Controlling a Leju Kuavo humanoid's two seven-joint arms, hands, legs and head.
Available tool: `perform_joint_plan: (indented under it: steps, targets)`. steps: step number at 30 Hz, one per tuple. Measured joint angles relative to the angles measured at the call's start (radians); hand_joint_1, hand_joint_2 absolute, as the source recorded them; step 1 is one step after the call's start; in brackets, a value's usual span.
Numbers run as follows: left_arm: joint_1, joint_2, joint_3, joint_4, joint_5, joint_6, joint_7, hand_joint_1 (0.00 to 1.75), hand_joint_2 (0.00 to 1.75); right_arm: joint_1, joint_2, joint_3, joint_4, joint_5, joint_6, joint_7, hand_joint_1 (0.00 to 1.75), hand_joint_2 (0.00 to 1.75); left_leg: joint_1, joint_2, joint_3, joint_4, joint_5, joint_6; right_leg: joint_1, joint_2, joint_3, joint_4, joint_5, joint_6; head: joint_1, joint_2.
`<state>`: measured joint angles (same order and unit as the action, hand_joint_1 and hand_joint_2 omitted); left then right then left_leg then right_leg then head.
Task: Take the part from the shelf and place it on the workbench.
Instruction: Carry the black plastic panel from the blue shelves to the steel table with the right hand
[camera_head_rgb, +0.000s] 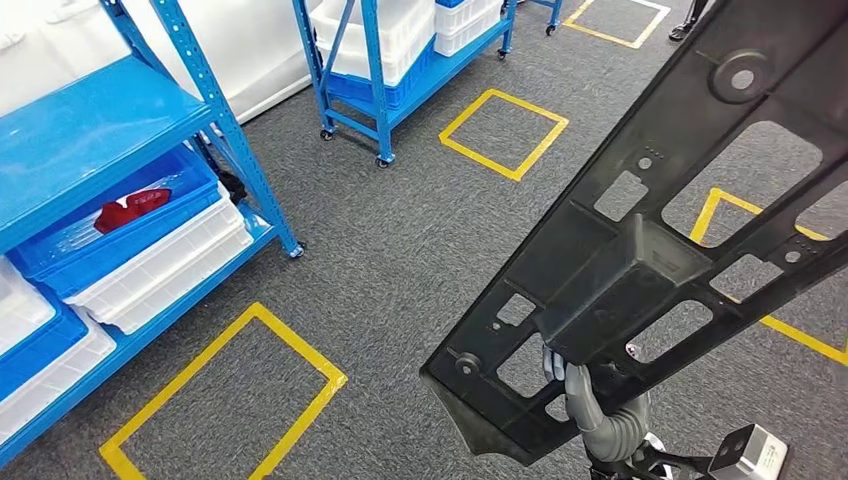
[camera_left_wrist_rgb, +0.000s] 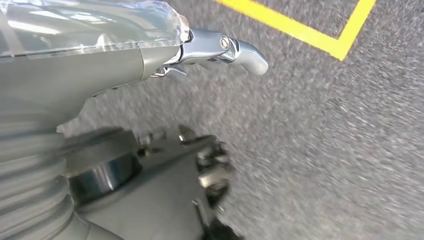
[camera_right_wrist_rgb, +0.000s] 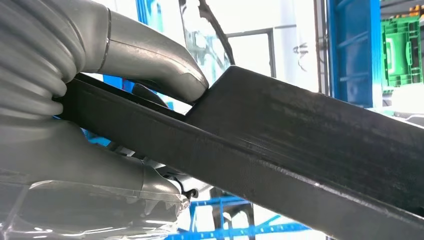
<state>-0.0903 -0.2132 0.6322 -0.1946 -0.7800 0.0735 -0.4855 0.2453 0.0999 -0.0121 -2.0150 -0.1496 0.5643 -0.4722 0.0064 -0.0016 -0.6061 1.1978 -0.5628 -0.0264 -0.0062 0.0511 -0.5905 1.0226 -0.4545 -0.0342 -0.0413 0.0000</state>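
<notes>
The right hand (camera_head_rgb: 605, 420) grips a large black plastic panel (camera_head_rgb: 650, 240), a flat moulded part full of cut-outs and bosses, and carries it in the air above the grey carpet (camera_head_rgb: 400, 250). In the right wrist view the thick thumb (camera_right_wrist_rgb: 160, 65) presses on one face of the panel's edge (camera_right_wrist_rgb: 300, 145) while the rest of the hand closes under it, so the hold looks firm, though the panel reaches far beyond the grip and slants up across the head view. The left hand (camera_left_wrist_rgb: 150, 150) hangs over the carpet with nothing in it; its fingers (camera_left_wrist_rgb: 215, 170) are blurred, and I cannot tell whether they are curled in or apart. A blue shelf (camera_head_rgb: 120, 130) holding blue and white bins stands off to the left, well apart from the part, and yellow tape squares (camera_head_rgb: 225, 400) mark the floor. The pick-up therefore seems done: the part is off the shelf and in hand. What remains, by my reading, is to reach the workbench, lower the panel flat onto it and let go.
</notes>
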Motion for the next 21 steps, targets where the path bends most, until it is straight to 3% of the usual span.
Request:
perform_joint_plan:
  steps: [2,4,6,8,10,12,13,14,16,18,19,21]
  targets:
    - [0.001,0.0,0.015,0.0,0.04,-0.039,0.009,0.0,1.75,-0.003,0.0,0.0,0.0,-0.001,-0.005,0.0,1.71,1.75,-0.001,-0.036,0.061,-0.141,0.062,0.014,0.001,0.019,0.001,0.001,0.001,0.003,0.0,0.0]
    - [0.002,0.001,0.036,0.0,0.072,-0.091,0.033,0.0,1.75,-0.007,0.0,-0.001,0.0,-0.005,-0.007,0.002,1.71,1.75,-0.005,-0.058,0.084,-0.199,0.074,0.021,-0.002,0.035,-0.005,0.001,0.005,0.013,0.0,0.0]
    - [0.003,0.002,0.054,0.0,0.091,-0.135,0.056,0.0,1.75,-0.009,0.0,-0.003,0.0,-0.011,-0.006,0.004,1.71,1.75,-0.004,-0.048,0.088,-0.21,0.079,0.027,-0.004,0.046,-0.01,-0.001,0.01,0.027,0.0,0.0]
    - [0.006,0.002,0.066,0.0,0.094,-0.156,0.071,0.0,1.75,-0.009,0.0,-0.007,-0.001,-0.017,-0.001,0.005,1.71,1.75,-0.001,-0.03,0.094,-0.226,0.09,0.038,-0.002,0.017,-0.022,0.022,-0.008,0.036,0.0,0.0]
    - [0.01,0.002,0.073,0.0,0.092,-0.162,0.086,0.0,1.75,-0.011,0.0,-0.012,-0.002,-0.019,0.007,0.004,1.71,1.75,-0.001,-0.007,0.096,-0.235,0.095,0.046,-0.001,-0.027,-0.07,0.123,-0.068,0.043,0.0,0.0]
    - [0.015,0.003,0.079,0.0,0.086,-0.162,0.103,0.0,1.75,-0.011,-0.001,-0.017,-0.001,-0.021,0.01,0.004,1.71,1.75,-0.004,0.015,0.093,-0.234,0.095,0.048,-0.007,-0.04,-0.129,0.248,-0.122,0.05,0.0,0.0]
    - [0.016,0.004,0.081,0.0,0.081,-0.161,0.112,0.0,1.75,-0.01,-0.001,-0.019,-0.001,-0.023,0.011,0.004,1.71,1.75,-0.004,0.025,0.093,-0.233,0.093,0.047,-0.01,-0.042,-0.139,0.274,-0.124,0.053,0.0,0.0]
    - [0.016,0.005,0.082,0.0,0.074,-0.158,0.121,0.0,1.75,-0.01,-0.001,-0.022,-0.001,-0.025,0.012,0.003,1.71,1.75,-0.004,0.035,0.093,-0.231,0.092,0.046,-0.013,-0.045,-0.129,0.259,-0.108,0.056,0.0,0.0]
    - [0.015,0.005,0.083,0.0,0.063,-0.152,0.139,0.0,1.75,-0.011,-0.002,-0.026,0.0,-0.029,0.016,0.001,1.71,1.75,-0.004,0.051,0.095,-0.225,0.085,0.039,-0.016,-0.064,-0.056,0.129,-0.049,0.057,0.0,0.0]
    - [0.015,0.006,0.083,0.0,0.056,-0.143,0.157,0.0,1.75,-0.011,-0.003,-0.028,0.0,-0.031,0.023,-0.003,1.71,1.75,-0.007,0.062,0.095,-0.216,0.076,0.028,-0.013,-0.088,0.002,0.022,-0.018,0.049,0.0,0.0]
    - [0.015,0.006,0.083,0.0,0.051,-0.138,0.169,0.0,1.75,-0.011,-0.003,-0.029,-0.001,-0.032,0.026,-0.006,1.71,1.75,-0.009,0.066,0.095,-0.212,0.073,0.023,-0.01,-0.094,0.011,0.004,-0.019,0.043,0.0,0.0]
    - [0.015,0.007,0.083,0.0,0.039,-0.128,0.194,0.0,1.75,-0.01,-0.003,-0.03,-0.002,-0.033,0.031,-0.011,1.71,1.75,-0.01,0.075,0.097,-0.211,0.07,0.013,-0.007,-0.081,0.007,0.004,-0.018,0.03,0.0,0.0]
